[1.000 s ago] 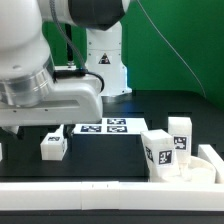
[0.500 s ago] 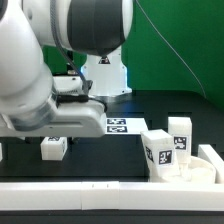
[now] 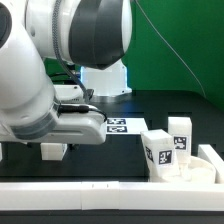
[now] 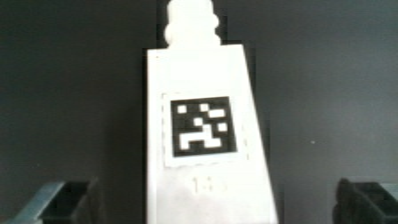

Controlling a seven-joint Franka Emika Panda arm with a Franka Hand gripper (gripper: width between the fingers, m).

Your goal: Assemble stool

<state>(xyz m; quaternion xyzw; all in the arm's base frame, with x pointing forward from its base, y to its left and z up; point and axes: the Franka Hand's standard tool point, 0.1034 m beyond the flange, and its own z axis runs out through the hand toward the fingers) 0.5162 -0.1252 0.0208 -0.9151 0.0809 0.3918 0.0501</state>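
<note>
In the wrist view a white stool leg (image 4: 201,120) lies lengthwise on the black table, with a square tag on its face and a threaded tip (image 4: 191,20) at its far end. My gripper (image 4: 214,203) is open. Its dark fingertips (image 4: 59,202) stand on either side of the leg's near end, apart from it. In the exterior view that leg (image 3: 52,151) peeks out under the arm. Two more tagged legs (image 3: 160,150) (image 3: 179,133) stand at the exterior view's right, by the round ring-rimmed seat (image 3: 205,168).
The marker board (image 3: 120,125) lies on the table behind the arm, partly covered by it. A long white wall strip (image 3: 100,190) runs along the front edge. The robot base (image 3: 105,75) stands at the back against a green backdrop.
The arm has swung down and toward the exterior view's right, now covering most of the left leg and part of the marker board. The jaws stayed open.
</note>
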